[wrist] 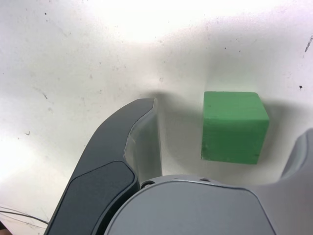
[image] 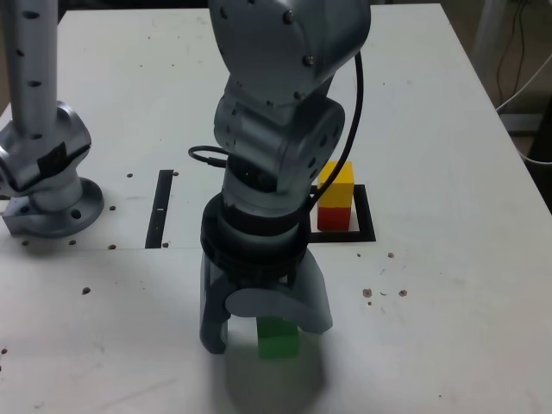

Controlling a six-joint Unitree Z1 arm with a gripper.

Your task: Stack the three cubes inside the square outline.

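- At the exterior view's left, the silver metal base of the arm [image: 43, 185] is bolted to the white, speckled table [image: 466, 293], clear of the working area so the arm can reach over it
- Just to its right a thin black straight strip [image: 161, 209] lies flat on the table; it seems to play no part in the stacking
- Near the front edge, the grey gripper [image: 263, 332] points straight down with its two fingers set wide apart, holding nothing
- The small matte green cube [image: 279, 337] sits on the table between those fingers; the wrist view shows the green cube [wrist: 234, 127] nearer one finger than the other, with bare table on both sides, so neither finger is touching it
- That straddling pose reads as the set-up for a grasp: fingers lowered on either side so that closing them would pinch the cube's flat faces
- Further right and further back, the thick black square outline [image: 366, 226] holds the matte red cube [image: 335, 217] with the matte yellow cube [image: 336, 182] resting squarely on top, partly hidden behind the wrist
- The green cube is well apart from that pair, so by my judgement it is the last block to go, and the two-high stack leaves a level yellow top to receive it
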